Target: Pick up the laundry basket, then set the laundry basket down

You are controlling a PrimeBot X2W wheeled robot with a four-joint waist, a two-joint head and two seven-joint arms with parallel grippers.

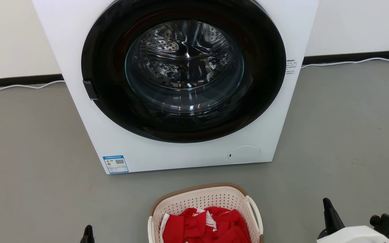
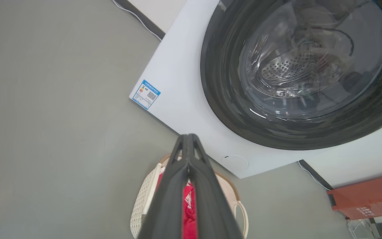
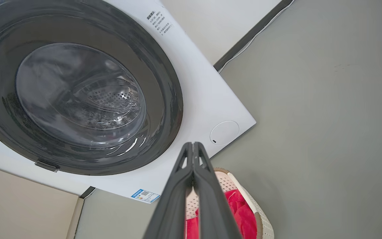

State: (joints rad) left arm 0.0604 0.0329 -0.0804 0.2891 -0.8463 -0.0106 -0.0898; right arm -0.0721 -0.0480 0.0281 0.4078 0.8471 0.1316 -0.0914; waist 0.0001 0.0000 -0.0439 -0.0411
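- head view: the laundry basket (image 1: 198,200) sits on the grey floor (image 1: 349,135), just in front of the white washing machine (image 1: 181,155) and not touching it. only its far part shows, at the bottom edge.
- red clothes (image 1: 208,226) with white stripes lie inside the basket. a white handle sticks out on its right side.
- the machine's round door (image 1: 181,67) is shut, and the shiny drum shows through the glass. a blue sticker (image 1: 115,164) is on the machine's lower left corner.
- a white cable (image 1: 19,86) runs along the floor by the wall.
- the tip of the left pincer (image 1: 87,234) peeks up left of the basket. the right pincer (image 1: 331,216) points up on the right of it. both are apart from the basket.
- left wrist view: the left pincer (image 2: 188,139) has its two dark fingers pressed together, with nothing between them. the laundry basket (image 2: 143,202) and the red clothes (image 2: 189,205) show behind the fingers, low down. an orange box (image 2: 366,199) sits at the far right.
- right wrist view: the right pincer (image 3: 193,146) is pressed together too and pinches nothing. the laundry basket (image 3: 260,215) with the red clothes (image 3: 240,212) is at the bottom, just right of the fingers, on the floor near the washing machine (image 3: 207,99).
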